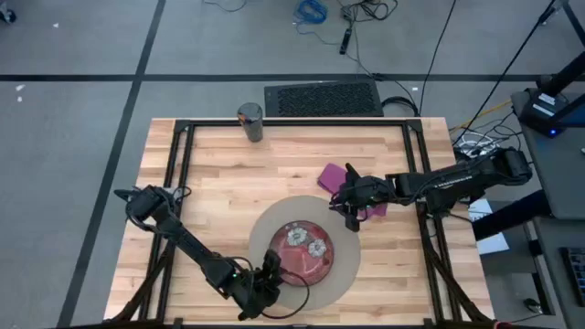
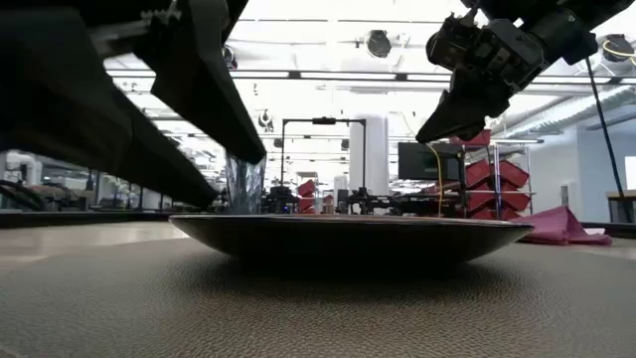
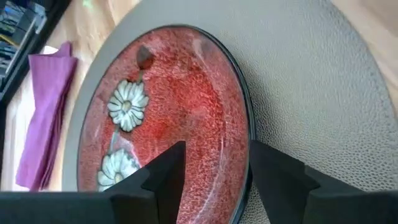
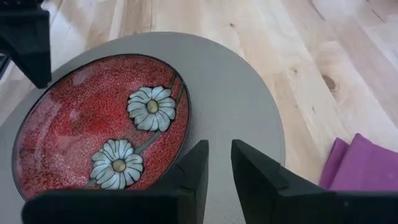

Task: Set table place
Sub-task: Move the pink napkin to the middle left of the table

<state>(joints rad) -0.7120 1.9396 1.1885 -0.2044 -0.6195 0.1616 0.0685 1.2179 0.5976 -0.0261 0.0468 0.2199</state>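
Pale-wood table (image 1: 219,187) carries a round beige mat (image 1: 343,274) near its front edge, red daisy-pattern plate (image 1: 300,253) centred on it. Left gripper (image 1: 271,274) at the plate's front rim, fingers spread either side of the rim, nothing pinched. Right gripper (image 1: 351,222) hovers over the mat's right edge, fingers nearly together, empty. Purple napkin (image 1: 335,176) lies just right of the mat. Grey cup (image 1: 249,122) at the back edge.

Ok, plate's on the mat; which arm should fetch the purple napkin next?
Right. The right gripper hovers beside the purple napkin, just off the mat's edge. The left gripper is across the red plate, its open fingers astride the near rim.
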